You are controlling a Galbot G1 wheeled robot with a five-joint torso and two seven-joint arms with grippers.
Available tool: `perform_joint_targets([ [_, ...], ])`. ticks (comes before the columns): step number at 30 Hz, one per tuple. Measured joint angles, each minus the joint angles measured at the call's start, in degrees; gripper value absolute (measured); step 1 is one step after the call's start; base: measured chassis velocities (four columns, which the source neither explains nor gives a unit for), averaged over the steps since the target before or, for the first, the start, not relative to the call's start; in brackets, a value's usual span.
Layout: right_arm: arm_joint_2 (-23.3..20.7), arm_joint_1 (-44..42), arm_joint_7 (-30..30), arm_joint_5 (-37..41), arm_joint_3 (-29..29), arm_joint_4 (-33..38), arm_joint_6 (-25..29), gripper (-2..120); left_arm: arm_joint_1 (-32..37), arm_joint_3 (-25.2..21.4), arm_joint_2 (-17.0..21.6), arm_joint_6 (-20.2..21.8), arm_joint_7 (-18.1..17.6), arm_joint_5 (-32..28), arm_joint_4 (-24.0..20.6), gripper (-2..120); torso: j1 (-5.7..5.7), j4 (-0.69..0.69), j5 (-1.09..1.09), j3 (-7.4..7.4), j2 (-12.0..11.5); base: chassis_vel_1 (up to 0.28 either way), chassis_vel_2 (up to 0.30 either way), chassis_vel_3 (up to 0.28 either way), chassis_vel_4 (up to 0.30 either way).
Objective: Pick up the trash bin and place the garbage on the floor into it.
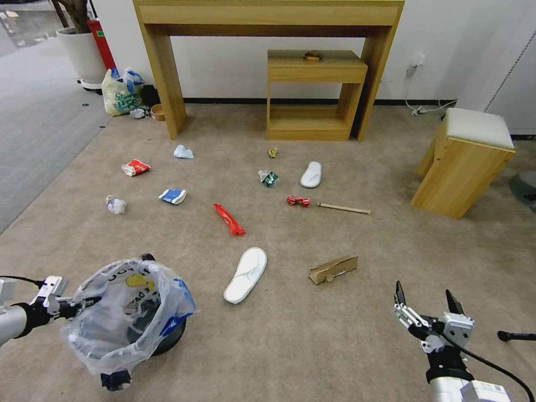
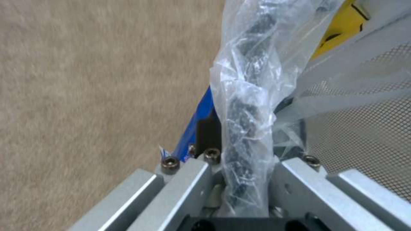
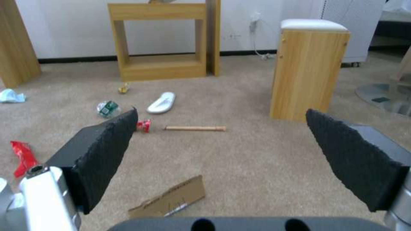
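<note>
1. Left gripper [image 1: 84, 304] at near left, fingers [image 2: 208, 130] clamped on the bagged rim of the trash bin [image 1: 131, 315].
2. Right gripper [image 1: 425, 300] low at near right, fingers [image 3: 105, 141] spread wide, empty.
3. Garbage scattered on the floor [image 1: 335, 335]: slipper [image 1: 245, 274], cardboard [image 1: 333, 269], red wrapper [image 1: 229, 219].

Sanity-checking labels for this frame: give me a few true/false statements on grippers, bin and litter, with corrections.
1. The left gripper is shut on the rim of the trash bin. True.
2. The right gripper holds the brown cardboard. False: it is open and empty, and the cardboard lies on the carpet.
3. Both white slippers are in the bin. False: the near slipper and the far slipper lie on the floor.
4. The red wrapper lies on the carpet beyond the near slipper. True.
5. The stick leans on the stool. False: it lies flat, apart from it.
</note>
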Motion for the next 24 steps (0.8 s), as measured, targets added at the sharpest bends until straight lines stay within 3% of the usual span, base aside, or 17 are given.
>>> perform_joint_targets([
  [3, -0.35, 0.75, 0.31, 0.34, 0.03, 0.44, -1.25, 100, 2.78, -3.02, -3.99, -0.02, -6.31, -1.45, -6.34, 0, 0.0, -0.01, 0.01, 0.0, 0.0, 0.0, 0.0, 0.0, 0.0],
  [4, -0.35, 0.75, 0.31, 0.34, 0.03, 0.44, -1.25, 100, 2.78, -3.02, -3.99, -0.02, -6.31, -1.45, -6.34, 0, 0.0, -0.01, 0.01, 0.0, 0.0, 0.0, 0.0, 0.0, 0.0],
  [7, -0.59, 1.46, 0.46, 0.52, 0.0, 0.67, -2.23, 100, 6.52, -5.14, -9.24, -0.02, -11.88, -0.77, -11.58, 0, 0.0, 0.01, 0.01, 0.0, 0.0, 0.0, 0.0, 0.0, 0.0],
  [8, -0.59, 1.46, 0.46, 0.52, 0.0, 0.67, -2.23, 100, 6.52, -5.14, -9.24, -0.02, -11.88, -0.77, -11.58, 0, 0.0, 0.01, 0.01, 0.0, 0.0, 0.0, 0.0, 0.0, 0.0],
  [12, -1.15, 2.71, 0.55, 0.71, -0.38, 0.65, -3.58, 100, 12.78, -5.47, -16.76, 0.0, -19.36, -0.16, -19.6, 0, 0.0, 0.02, 0.02, 0.0, 0.01, 0.0, 0.0, 0.0, 0.0],
  [16, -1.35, 3.49, 0.56, 0.78, -0.73, 0.64, -4.66, 100, 14.44, -4.11, -20.87, 0.01, -22.24, -0.08, -24.17, 0, 0.0, 0.01, 0.01, -0.01, 0.01, 0.0, 0.0, 0.0, 0.0],
  [24, -1.97, 4.13, -0.57, 0.84, -0.91, 1.4, -6.89, 100, 16.61, -1.58, -25.35, -0.03, -28.22, -0.32, -29.3, 0, 0.0, -0.01, 0.01, 0.0, 0.01, 0.0, 0.0, 0.0, 0.0],
])
